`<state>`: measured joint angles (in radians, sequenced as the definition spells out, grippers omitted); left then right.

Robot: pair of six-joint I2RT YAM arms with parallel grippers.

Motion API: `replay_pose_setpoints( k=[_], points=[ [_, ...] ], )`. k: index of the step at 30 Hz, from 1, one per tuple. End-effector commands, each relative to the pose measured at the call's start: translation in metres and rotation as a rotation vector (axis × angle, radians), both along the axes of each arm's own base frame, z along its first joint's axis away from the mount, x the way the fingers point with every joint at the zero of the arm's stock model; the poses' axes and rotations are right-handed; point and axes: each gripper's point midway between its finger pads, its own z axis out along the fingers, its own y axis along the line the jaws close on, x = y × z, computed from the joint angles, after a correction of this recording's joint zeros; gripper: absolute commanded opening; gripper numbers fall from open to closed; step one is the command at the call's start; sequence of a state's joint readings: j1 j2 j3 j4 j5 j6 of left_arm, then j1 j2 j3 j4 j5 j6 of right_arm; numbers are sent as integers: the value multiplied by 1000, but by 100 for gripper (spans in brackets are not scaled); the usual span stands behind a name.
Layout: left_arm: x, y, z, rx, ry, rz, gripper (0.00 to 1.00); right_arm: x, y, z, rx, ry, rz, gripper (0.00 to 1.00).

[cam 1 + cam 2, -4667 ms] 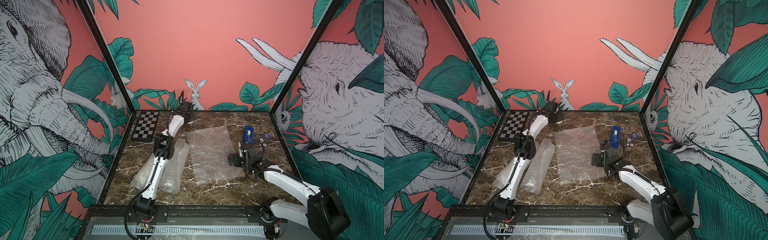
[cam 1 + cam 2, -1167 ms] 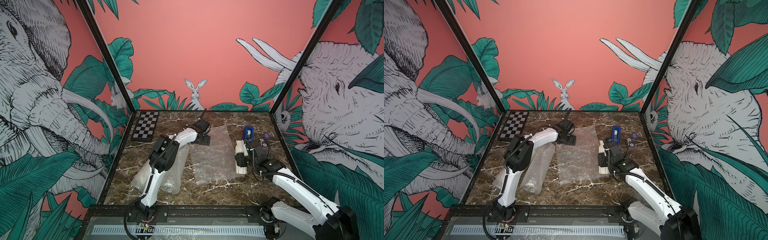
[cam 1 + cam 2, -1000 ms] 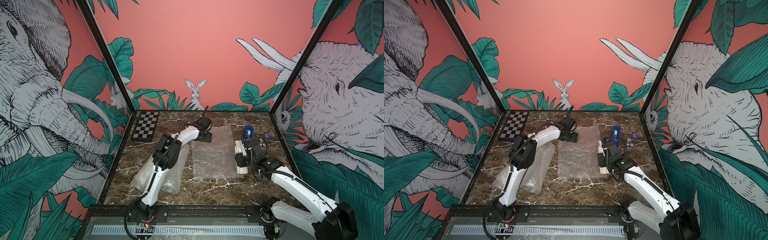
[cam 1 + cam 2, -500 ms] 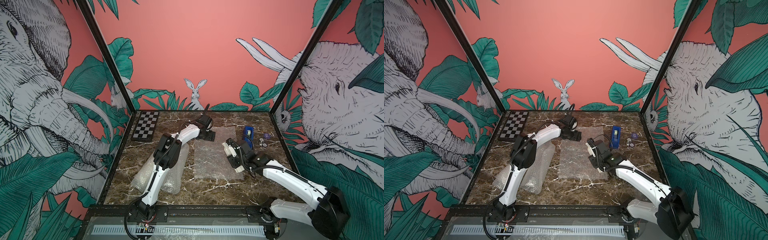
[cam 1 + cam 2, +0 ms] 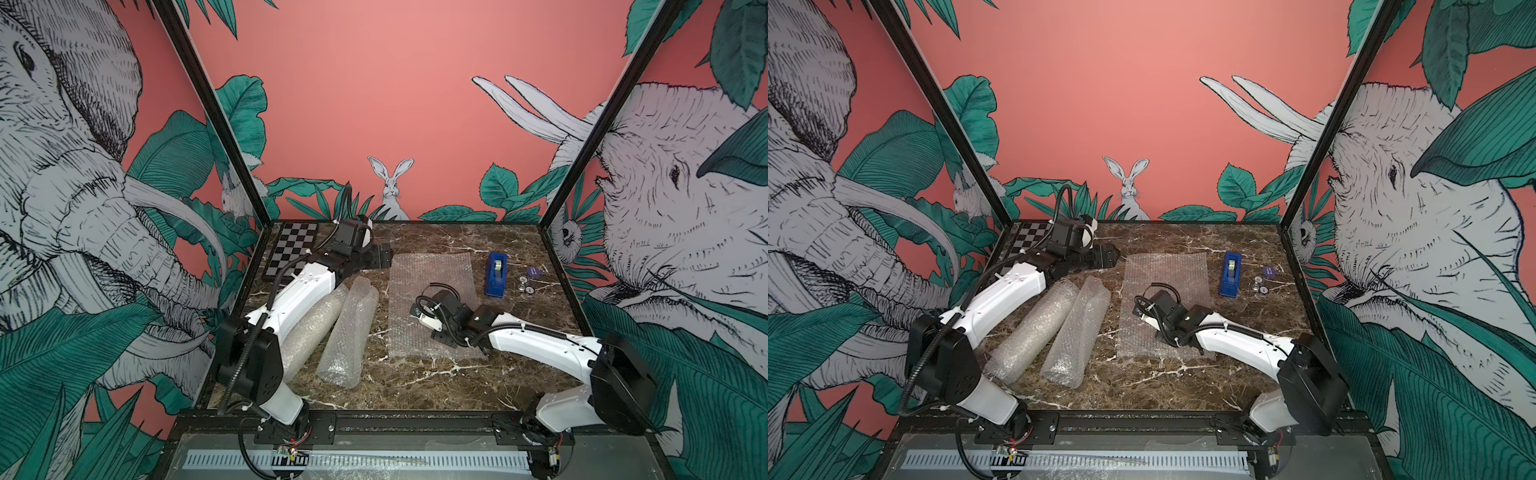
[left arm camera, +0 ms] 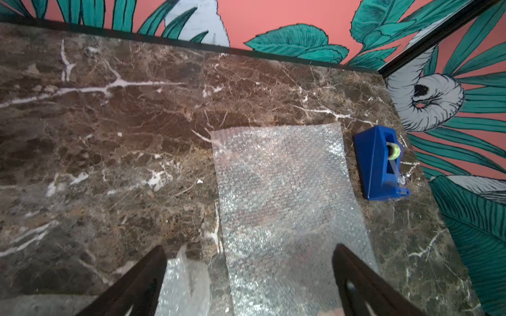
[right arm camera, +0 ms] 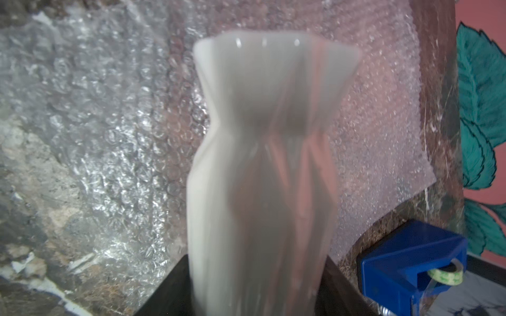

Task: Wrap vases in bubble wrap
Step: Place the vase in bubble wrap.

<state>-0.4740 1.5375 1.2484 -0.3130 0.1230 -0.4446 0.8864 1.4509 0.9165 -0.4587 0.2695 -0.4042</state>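
Note:
A flat sheet of bubble wrap (image 5: pixel 432 266) (image 5: pixel 1167 270) lies mid-table. A white fluted vase (image 7: pixel 262 136) with a scalloped rim is held low over that sheet, with my right gripper (image 7: pixel 257 262) shut on its lower body. In both top views only a bit of the vase (image 5: pixel 426 321) (image 5: pixel 1148 318) shows under the right gripper (image 5: pixel 420 316). My left gripper (image 5: pixel 384 261) (image 5: pixel 1115 253) hovers at the sheet's far left corner. Its jaws stand wide open and empty in the left wrist view (image 6: pixel 249 251), over the sheet (image 6: pixel 284 191).
Two rolled bubble-wrap bundles (image 5: pixel 349 328) (image 5: pixel 309 332) lie side by side beside the left arm; what is inside does not show. A blue tape dispenser (image 5: pixel 496 274) (image 6: pixel 379 164) stands right of the sheet, with small round pieces (image 5: pixel 533 272) beyond. A chequered board (image 5: pixel 291 249) sits at the far left.
The left gripper opened wider and drew back leftward off the sheet's far edge. The right arm carried the vase leftward from beside the dispenser to over the sheet.

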Motion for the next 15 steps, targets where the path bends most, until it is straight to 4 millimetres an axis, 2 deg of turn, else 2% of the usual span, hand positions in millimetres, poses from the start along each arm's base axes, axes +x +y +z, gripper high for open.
replay_pose_setpoints(
  k=[1, 7, 11, 15],
  points=[
    [-8, 7, -15, -35, -2, 22, 95, 8, 0, 10, -122, -63, 87, 29],
    [-24, 10, -32, -35, 28, -11, 95, 5, -11, 6, -270, -42, 151, 29],
    [-26, 12, -38, -23, 41, -11, 95, -3, -3, -1, -248, -9, 191, 29],
    [-29, 14, -39, -14, 45, -14, 95, -9, -1, -12, -296, 34, 219, 29]
  ],
)
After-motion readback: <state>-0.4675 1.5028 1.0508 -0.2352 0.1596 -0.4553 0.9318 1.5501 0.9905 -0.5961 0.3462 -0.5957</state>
